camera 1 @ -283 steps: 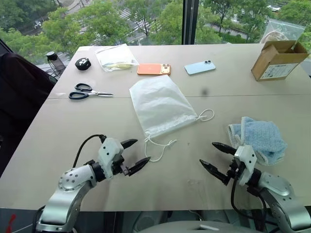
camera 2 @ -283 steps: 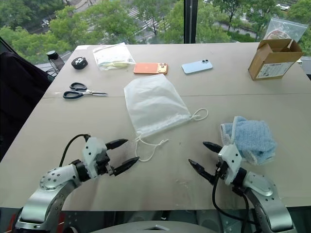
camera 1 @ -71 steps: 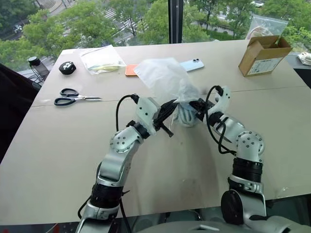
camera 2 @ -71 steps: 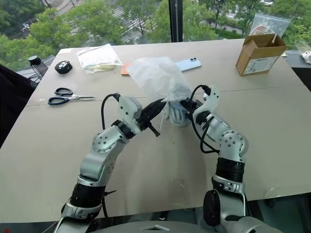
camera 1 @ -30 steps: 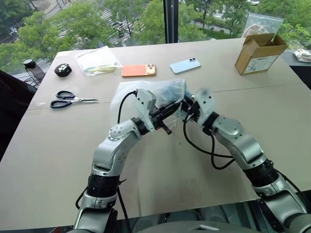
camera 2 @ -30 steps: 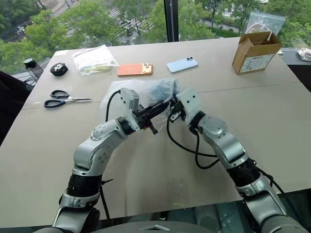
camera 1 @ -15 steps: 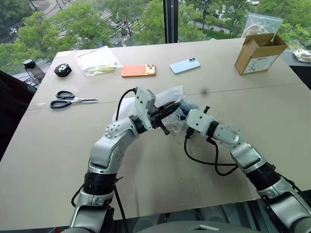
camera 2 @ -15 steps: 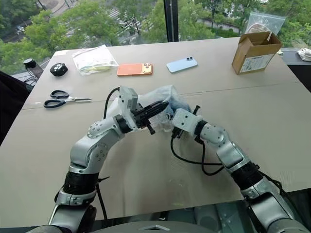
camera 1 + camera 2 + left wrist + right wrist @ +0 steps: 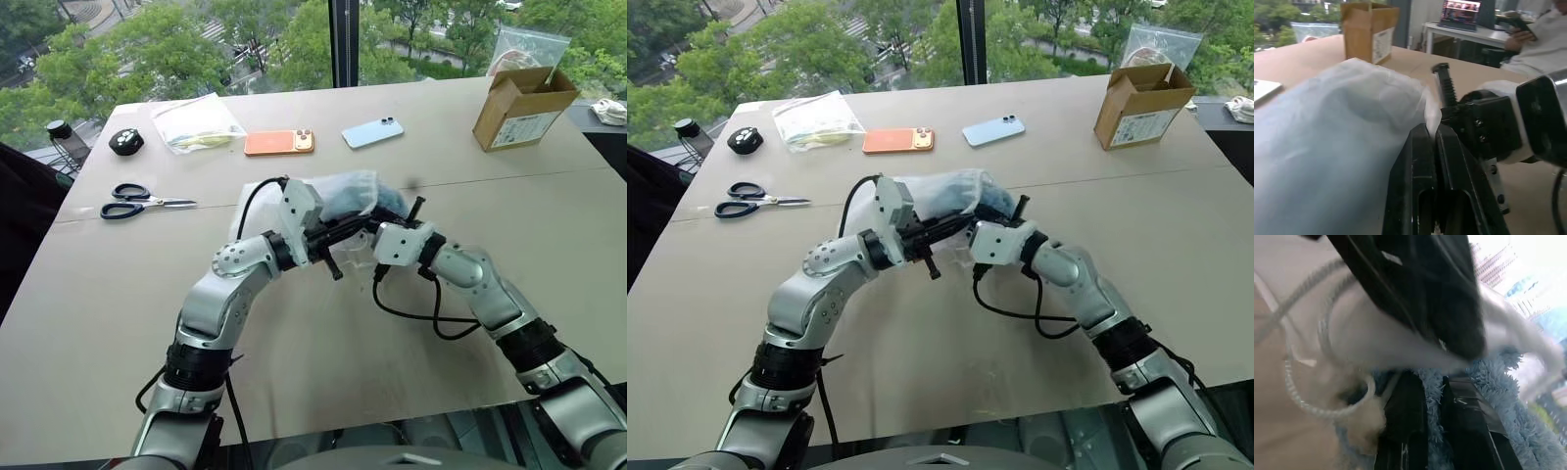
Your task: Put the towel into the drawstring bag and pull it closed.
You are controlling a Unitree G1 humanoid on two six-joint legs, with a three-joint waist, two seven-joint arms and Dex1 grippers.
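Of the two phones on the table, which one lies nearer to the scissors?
The orange phone. It lies between the light-blue phone and the scissors, beside the clear zip bag.

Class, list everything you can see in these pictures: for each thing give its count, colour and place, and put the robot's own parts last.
bag: 1, translucent white, mid table, between the grippers
towel: 1, light blue, in the bag's mouth
scissors: 1, black, far left
phones: 2, orange and light blue, far side
zip bag: 1, clear, far left
box: 1, brown, far right
left gripper: shut on bag
right gripper: shut on towel
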